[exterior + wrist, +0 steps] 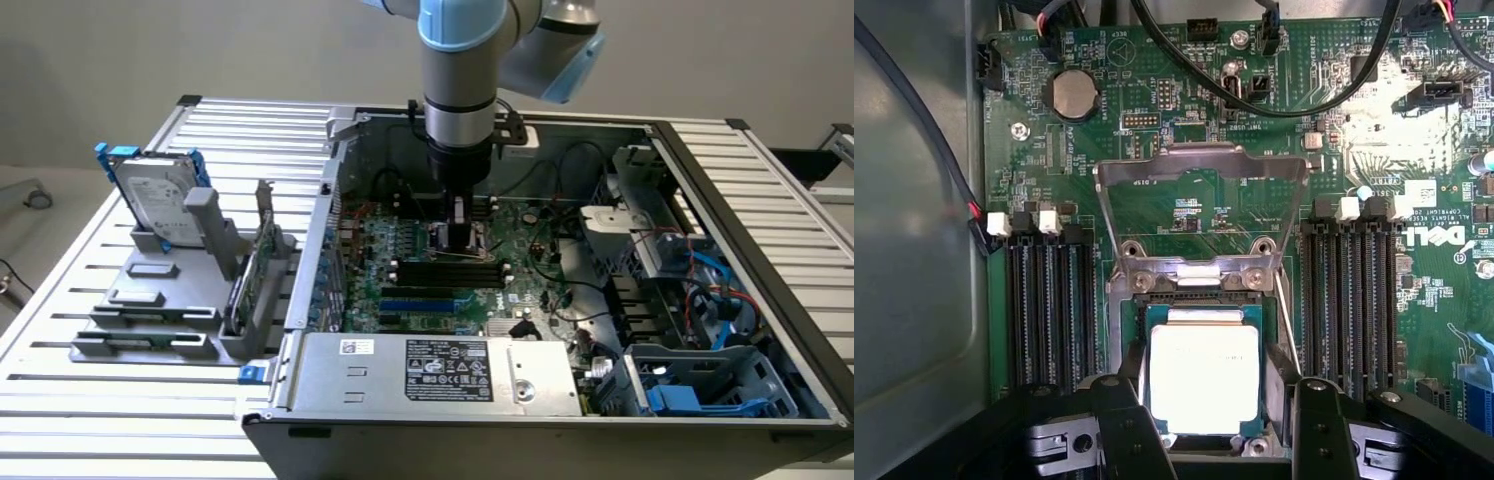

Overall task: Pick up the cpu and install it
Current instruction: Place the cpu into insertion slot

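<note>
The cpu (1204,378), a small square chip with a bright silvery top and green rim, sits between my gripper's (1216,420) two dark fingers (1119,425), which close on its sides. It hangs low over the open socket (1129,330) of the green board (1154,110), and I cannot tell whether it rests in it. The socket's metal frame lid (1199,170) stands flipped up beyond the chip. In the exterior view the arm reaches straight down into the computer case, the gripper (461,228) just above the board.
Black memory slots (1049,305) flank the socket on both sides. Black cables (1294,105) loop over the board. The case walls (320,250) enclose the work area. A silver hard drive with blue brackets (154,195) stands in a grey rack at the exterior view's left.
</note>
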Tool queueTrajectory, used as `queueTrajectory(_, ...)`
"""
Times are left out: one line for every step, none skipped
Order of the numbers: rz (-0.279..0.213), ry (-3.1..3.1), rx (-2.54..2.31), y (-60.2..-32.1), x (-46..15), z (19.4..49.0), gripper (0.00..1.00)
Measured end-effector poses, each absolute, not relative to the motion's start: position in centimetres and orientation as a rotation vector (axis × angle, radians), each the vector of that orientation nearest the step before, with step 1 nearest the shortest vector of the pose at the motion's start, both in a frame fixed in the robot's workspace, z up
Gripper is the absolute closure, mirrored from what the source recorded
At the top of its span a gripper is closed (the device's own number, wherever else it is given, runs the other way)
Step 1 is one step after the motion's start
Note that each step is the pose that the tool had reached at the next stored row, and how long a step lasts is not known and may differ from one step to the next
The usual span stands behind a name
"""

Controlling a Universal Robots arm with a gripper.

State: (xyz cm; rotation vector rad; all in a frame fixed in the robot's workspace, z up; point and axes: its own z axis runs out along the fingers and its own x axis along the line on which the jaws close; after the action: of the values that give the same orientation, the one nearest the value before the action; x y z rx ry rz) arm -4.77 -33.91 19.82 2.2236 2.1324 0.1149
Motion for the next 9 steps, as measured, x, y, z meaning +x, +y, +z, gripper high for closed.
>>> queueTrajectory(0.113, 2.132, 2.223, -33.89, -4.77, 19.79, 0.45)
queueTrajectory(0.113, 2.132, 2.222, -33.88, -4.76, 19.76, 0.45)
queueTrajectory(0.112, 2.132, 2.221, -33.87, -4.76, 19.73, 0.45)
queueTrajectory(0.111, 2.133, 2.22, -33.85, -4.75, 19.7, 0.45)
queueTrajectory(0.111, 2.133, 2.219, -33.83, -4.75, 19.67, 0.45)
queueTrajectory(0.111, 2.134, 2.219, -33.81, -4.74, 19.64, 0.45)
queueTrajectory(0.11, 2.134, 2.218, -33.79, -4.74, 19.62, 0.45)
queueTrajectory(0.11, 2.135, 2.217, -33.77, -4.74, 19.59, 0.45)
queueTrajectory(0.11, 2.136, 2.216, -33.74, -4.74, 19.56, 0.45)
